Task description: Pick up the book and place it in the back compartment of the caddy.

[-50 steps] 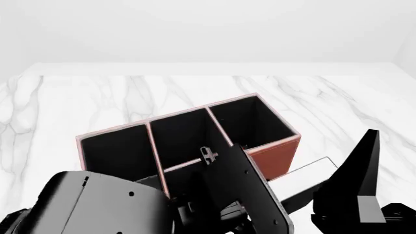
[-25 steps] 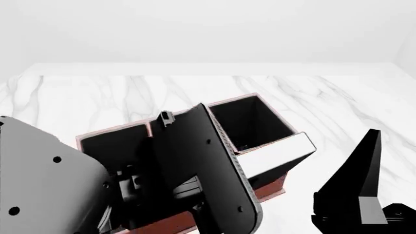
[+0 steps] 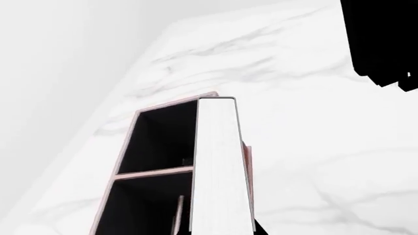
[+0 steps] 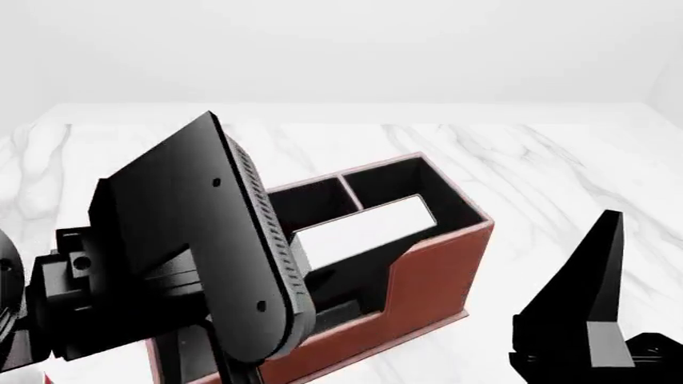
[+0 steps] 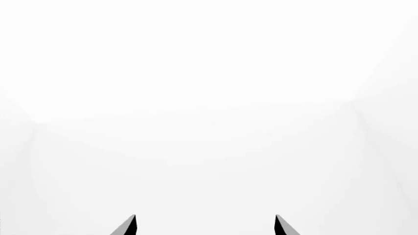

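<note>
Head view, book (image 4: pixel 363 228) white-edged, over caddy (image 4: pixel 437 268)

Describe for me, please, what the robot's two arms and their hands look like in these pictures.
Both are matte black. The left arm is a broad flat-sided link with small round screw heads and a ribbed strip along its edge. The right hand shows two thin, pointed black fingers with grey inner faces; in the head view it looks angular, with a grey panel.
</note>
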Available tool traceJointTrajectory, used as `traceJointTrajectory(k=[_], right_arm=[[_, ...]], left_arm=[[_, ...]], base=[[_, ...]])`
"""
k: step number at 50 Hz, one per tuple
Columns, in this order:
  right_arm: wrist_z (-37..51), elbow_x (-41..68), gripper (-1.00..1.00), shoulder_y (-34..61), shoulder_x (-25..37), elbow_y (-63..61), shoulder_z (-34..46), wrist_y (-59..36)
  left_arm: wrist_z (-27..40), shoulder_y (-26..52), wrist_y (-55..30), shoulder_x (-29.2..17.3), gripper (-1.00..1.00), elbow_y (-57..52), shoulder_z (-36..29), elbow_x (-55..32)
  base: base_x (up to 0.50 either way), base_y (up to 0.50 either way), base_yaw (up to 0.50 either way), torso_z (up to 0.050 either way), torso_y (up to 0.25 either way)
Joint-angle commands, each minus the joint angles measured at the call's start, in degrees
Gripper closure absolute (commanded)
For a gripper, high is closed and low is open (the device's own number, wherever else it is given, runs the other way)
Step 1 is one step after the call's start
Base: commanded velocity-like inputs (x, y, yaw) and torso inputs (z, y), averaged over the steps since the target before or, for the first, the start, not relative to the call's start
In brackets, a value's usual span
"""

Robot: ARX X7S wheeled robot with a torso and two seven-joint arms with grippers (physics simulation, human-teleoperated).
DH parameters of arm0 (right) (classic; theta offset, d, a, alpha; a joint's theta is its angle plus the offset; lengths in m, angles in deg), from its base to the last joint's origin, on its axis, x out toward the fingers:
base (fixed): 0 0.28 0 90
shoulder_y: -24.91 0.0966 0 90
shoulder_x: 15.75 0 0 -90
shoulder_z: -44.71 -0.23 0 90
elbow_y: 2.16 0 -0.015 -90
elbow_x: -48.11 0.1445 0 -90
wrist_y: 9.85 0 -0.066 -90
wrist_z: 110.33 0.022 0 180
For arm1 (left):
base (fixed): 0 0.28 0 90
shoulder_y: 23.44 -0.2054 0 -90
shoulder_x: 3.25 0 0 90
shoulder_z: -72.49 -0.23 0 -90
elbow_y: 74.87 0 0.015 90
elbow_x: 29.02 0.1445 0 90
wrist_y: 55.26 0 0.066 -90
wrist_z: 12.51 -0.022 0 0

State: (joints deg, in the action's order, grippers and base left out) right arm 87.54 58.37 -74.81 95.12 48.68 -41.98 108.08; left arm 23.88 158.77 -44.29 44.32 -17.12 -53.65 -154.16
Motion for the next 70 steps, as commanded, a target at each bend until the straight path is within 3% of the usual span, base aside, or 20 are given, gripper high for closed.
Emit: traceJointTrajectory(k=[1,12,26,34,44,48,58,70], right_arm=[[-0.99,-1.22,-1.00,0.10,-0.90,-0.18,-0.77,-0.23],[-0.97,-1.20,-1.00,0.20,-0.81,0.23,-0.28,-0.06],[-0.91,-1.40,-1.00,0.39,-0.83,0.95,0.33,0.18],[-0.83,-1.46,-1.00,0.33,-0.75,1.12,0.46,0.44],[-0.63,-1.24,-1.00,0.49,-0.53,1.13,0.52,0.27],[-0.58,-1.22,-1.00,0.44,-0.47,1.28,0.53,0.40],[-0.54,-1.37,-1.00,0.66,-0.50,1.78,1.00,0.46],[-0.43,-1.62,-1.00,0.80,-0.51,2.52,1.33,0.73]], left_arm=[[-2.04,4.98,-0.03,-3.05,1.00,1.66,3.88,-1.61],[-16.93,8.28,-5.89,5.24,1.00,7.34,14.05,11.79],[-26.59,0.55,-3.79,5.26,1.00,6.60,20.50,18.83],[-23.89,0.27,-2.13,3.84,1.00,11.03,17.67,15.46],[-30.17,-0.99,-2.73,4.67,1.00,16.81,16.61,26.69],[-26.96,-1.36,-1.34,4.97,1.00,20.49,15.84,23.25],[-27.23,-0.60,-0.21,4.43,1.00,24.48,15.67,23.19],[-28.64,-7.91,2.46,2.92,1.00,24.00,16.58,23.19]], base=[[0.00,0.00,0.00,0.000,0.000],[0.00,0.00,0.00,0.000,0.002],[0.00,0.00,0.00,0.000,0.001],[0.00,0.00,0.00,0.000,0.001],[0.00,0.00,0.00,0.002,0.001],[0.00,0.00,0.00,0.000,0.000],[0.00,0.00,0.00,0.000,0.002],[0.00,0.00,0.00,0.000,0.001]])
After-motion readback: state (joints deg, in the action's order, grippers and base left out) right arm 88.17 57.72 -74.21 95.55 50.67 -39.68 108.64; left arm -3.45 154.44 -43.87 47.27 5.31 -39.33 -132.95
